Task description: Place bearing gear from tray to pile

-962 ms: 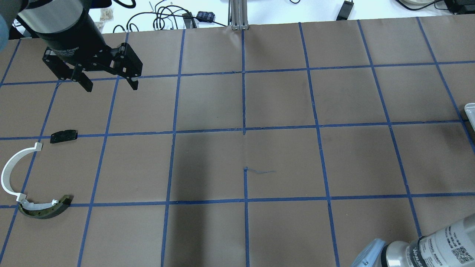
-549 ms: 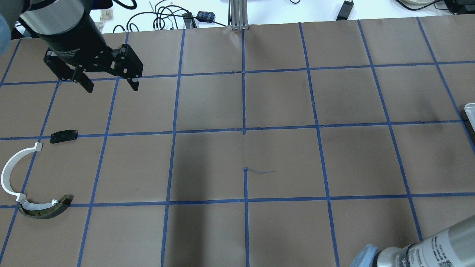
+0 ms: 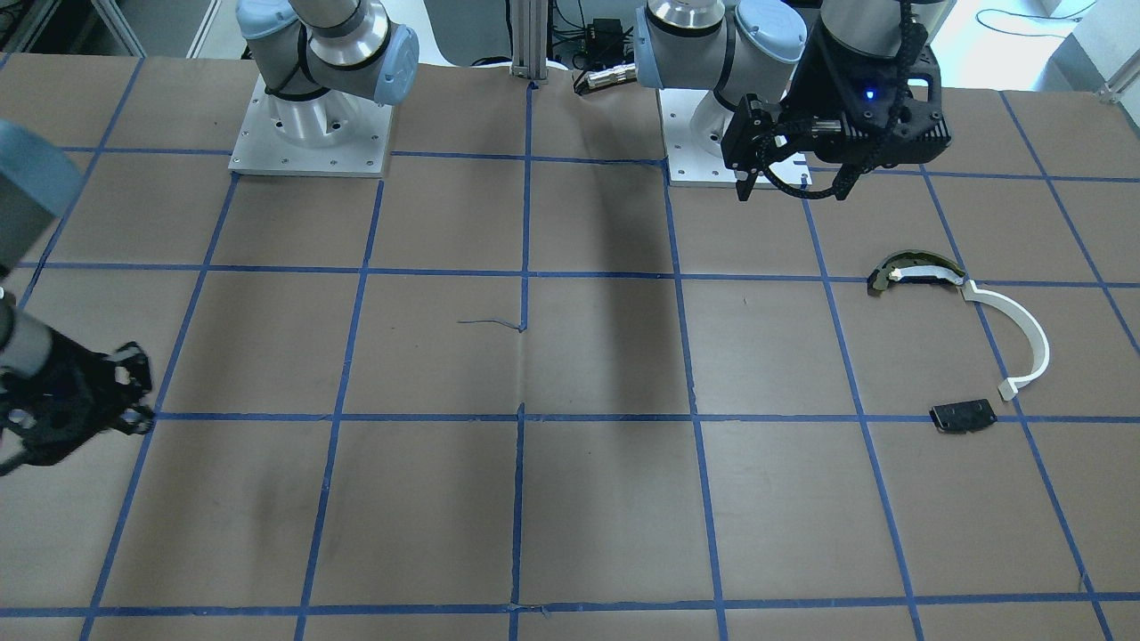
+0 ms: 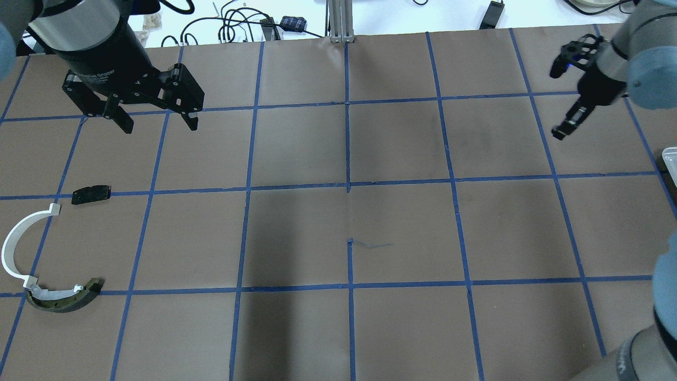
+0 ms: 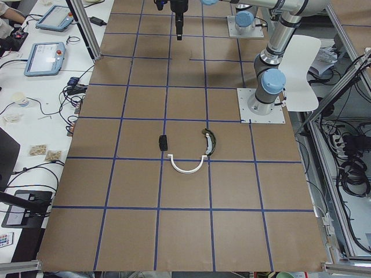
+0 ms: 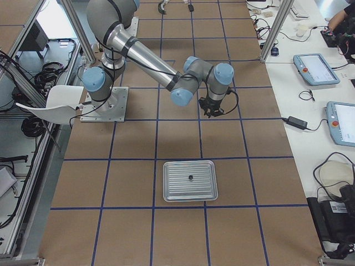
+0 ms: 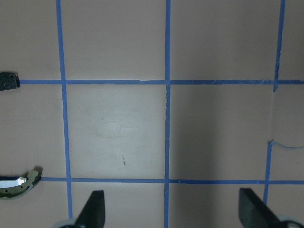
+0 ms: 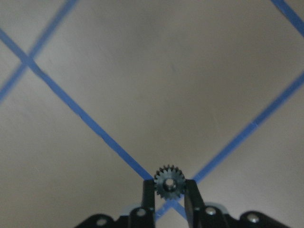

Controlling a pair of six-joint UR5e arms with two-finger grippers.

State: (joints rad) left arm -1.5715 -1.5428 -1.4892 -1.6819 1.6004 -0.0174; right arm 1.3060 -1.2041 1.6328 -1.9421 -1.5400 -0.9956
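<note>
My right gripper [image 8: 169,190] is shut on a small black bearing gear [image 8: 169,181] and holds it above the brown table; it is at the far right in the overhead view [image 4: 560,129]. The pile lies at the table's left: a white curved strip [image 4: 16,243], an olive-and-white crescent [image 4: 63,299] and a small black plate [image 4: 91,194]. My left gripper [image 4: 158,121] is open and empty, hovering beyond the pile. The left wrist view shows its fingers [image 7: 92,211] apart over bare table.
A metal tray [image 6: 183,191] lies at the table's right end with one small dark part [image 6: 190,177] in it; its corner shows in the overhead view [image 4: 670,159]. Blue tape lines grid the table. Cables and a post stand along the far edge.
My right arm has swung from the bottom right corner of the overhead view up to its upper right, bringing the gripper into sight. The left gripper has barely moved.
</note>
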